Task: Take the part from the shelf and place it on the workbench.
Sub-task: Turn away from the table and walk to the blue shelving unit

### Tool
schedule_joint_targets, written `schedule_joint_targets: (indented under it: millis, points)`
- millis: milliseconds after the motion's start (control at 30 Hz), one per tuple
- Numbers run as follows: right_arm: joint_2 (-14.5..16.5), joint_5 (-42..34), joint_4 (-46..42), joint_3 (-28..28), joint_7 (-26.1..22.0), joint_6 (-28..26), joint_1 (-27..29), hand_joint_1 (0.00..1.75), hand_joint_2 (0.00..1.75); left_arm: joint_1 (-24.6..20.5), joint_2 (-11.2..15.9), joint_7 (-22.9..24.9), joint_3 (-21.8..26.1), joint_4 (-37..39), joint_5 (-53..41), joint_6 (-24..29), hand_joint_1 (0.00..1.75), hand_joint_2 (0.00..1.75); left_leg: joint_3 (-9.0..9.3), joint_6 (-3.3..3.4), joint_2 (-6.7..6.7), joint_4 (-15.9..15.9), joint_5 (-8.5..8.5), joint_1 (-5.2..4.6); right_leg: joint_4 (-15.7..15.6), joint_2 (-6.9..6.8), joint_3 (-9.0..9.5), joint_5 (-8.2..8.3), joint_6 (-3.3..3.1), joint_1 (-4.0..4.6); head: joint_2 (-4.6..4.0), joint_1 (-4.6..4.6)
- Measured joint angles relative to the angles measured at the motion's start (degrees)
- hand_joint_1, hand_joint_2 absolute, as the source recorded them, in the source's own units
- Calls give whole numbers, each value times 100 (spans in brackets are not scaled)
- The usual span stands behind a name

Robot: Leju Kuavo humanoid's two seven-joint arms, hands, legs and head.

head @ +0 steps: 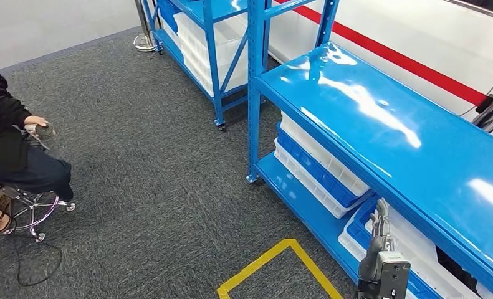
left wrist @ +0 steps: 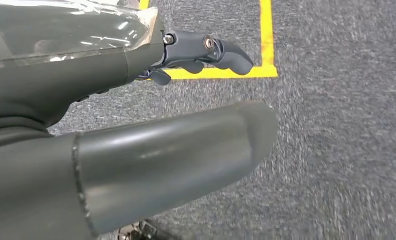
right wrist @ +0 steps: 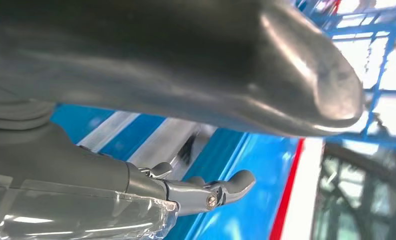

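Note:
A blue metal shelf rack (head: 387, 124) fills the right side of the head view, its glossy top board bare. Under that board, stacked white and blue bins (head: 318, 165) sit on the lower shelf, and I cannot tell what they contain. My right hand (head: 376, 249) is raised at the bottom edge, just in front of a blue bin (head: 361, 229). Its fingers (right wrist: 211, 192) are spread and hold nothing. My left hand (left wrist: 135, 150) hangs over the carpet with its fingers (left wrist: 206, 50) stretched out and nothing in them.
A person (head: 13, 149) sits on a wheeled stool at the far left. Yellow tape (head: 275, 258) marks a square on the grey carpet before the rack. A second blue rack (head: 206, 37) with white bins stands farther back. The side of a white vehicle with a red stripe (head: 418, 62) runs behind.

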Motion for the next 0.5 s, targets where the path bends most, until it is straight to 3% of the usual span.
schedule_joint_targets:
  millis: [33, 100, 167, 200, 233, 267, 333, 400, 467, 500]
  points:
    - [4, 9, 4, -63, 2, -13, 11, 0, 0, -13, -6, 2, 12, -2, 17, 13, 0, 0, 49, -78, 50, 15, -50, 11, -234, -42, 136, 84, -62, -14, 0, -3]
    - [45, 50, 52, -284, -2, -1, 46, 0, 0, -25, -20, 17, 68, -4, 70, 71, 0, 0, -163, -203, -209, 669, -504, 37, -276, 197, 163, 144, -261, 6, 0, -24]
    - [103, 70, 120, -508, -17, 59, 86, 0, 0, -13, -29, 33, 131, -5, 109, 115, 0, 0, -590, -223, -556, 1566, -934, 55, -279, 471, 176, 161, -347, 29, 0, -35]
    - [124, 74, 140, -573, -27, 87, 97, 0, 0, -3, -31, 35, 153, -5, 114, 121, 0, 0, -678, -211, -571, 1672, -895, 55, -276, 564, 180, 160, -347, 41, 0, -35]
    - [140, 76, 156, -634, -33, 105, 106, 0, 0, 3, -31, 36, 168, -5, 115, 124, 0, 0, -662, -194, -583, 1560, -742, 55, -273, 656, 189, 159, -347, 49, 0, -35]
    - [154, 79, 169, -683, -36, 117, 109, 0, 0, 6, -31, 37, 177, -5, 116, 126, 0, 0, -543, -171, -625, 1237, -504, 56, -270, 744, 201, 158, -345, 52, 0, -34]
    - [181, 86, 187, -746, -37, 130, 105, 0, 0, 10, -27, 37, 185, -9, 115, 128, 0, 0, -238, -125, -860, 477, -114, 64, -256, 905, 203, 154, -335, 66, 0, -32]
    - [208, 94, 199, -791, -40, 138, 102, 0, 0, 9, -27, 37, 192, -14, 114, 129, 0, 0, -100, -95, -990, 129, -11, 48, -253, 1032, 162, 159, -293, 80, 0, -29]
    - [223, 96, 205, -837, -45, 141, 116, 0, 0, -4, -38, 37, 196, -21, 115, 129, 0, 0, -79, -38, -867, 80, 6, 24, -274, 1136, 102, 179, -215, 82, 0, -29]
    - [226, 96, 207, -862, -48, 141, 124, 0, 0, -10, -45, 37, 197, -27, 116, 129, 0, 0, -61, 9, -800, 37, 32, 22, -239, 1088, 68, 162, -190, 85, 0, -28]
